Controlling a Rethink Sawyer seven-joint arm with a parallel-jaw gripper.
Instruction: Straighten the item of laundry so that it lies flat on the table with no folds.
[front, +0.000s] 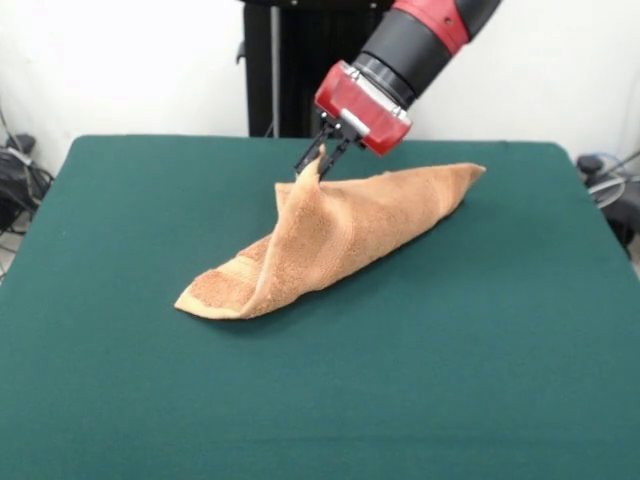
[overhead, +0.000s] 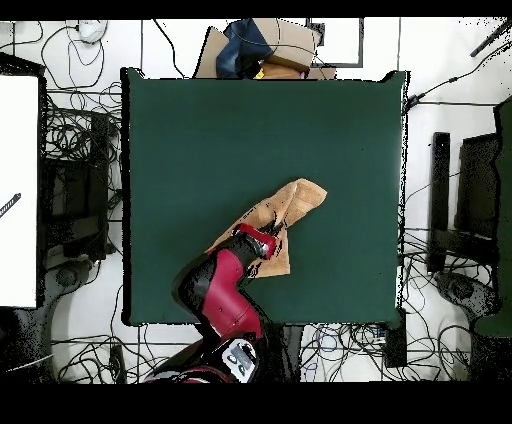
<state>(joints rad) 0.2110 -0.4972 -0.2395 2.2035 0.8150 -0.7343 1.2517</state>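
Note:
The light orange-tan towel (front: 330, 240) lies folded and bunched on the dark green table (front: 480, 380). One corner is lifted into a peak near the table's far middle, and the rest trails down to a low fold at the front left and a point at the right. My gripper (front: 318, 162) is shut on that raised corner, holding it well above the table. In the overhead view the towel (overhead: 292, 205) stretches diagonally, and the gripper (overhead: 272, 236) sits over its lower part, with the red arm covering some of the cloth. The label is hidden.
The robot's black pedestal (front: 300, 70) stands behind the table's far edge. Cables and equipment lie on the floor beside both sides of the table (overhead: 80, 180). Cardboard boxes (overhead: 270, 45) sit beyond the table edge opposite the robot.

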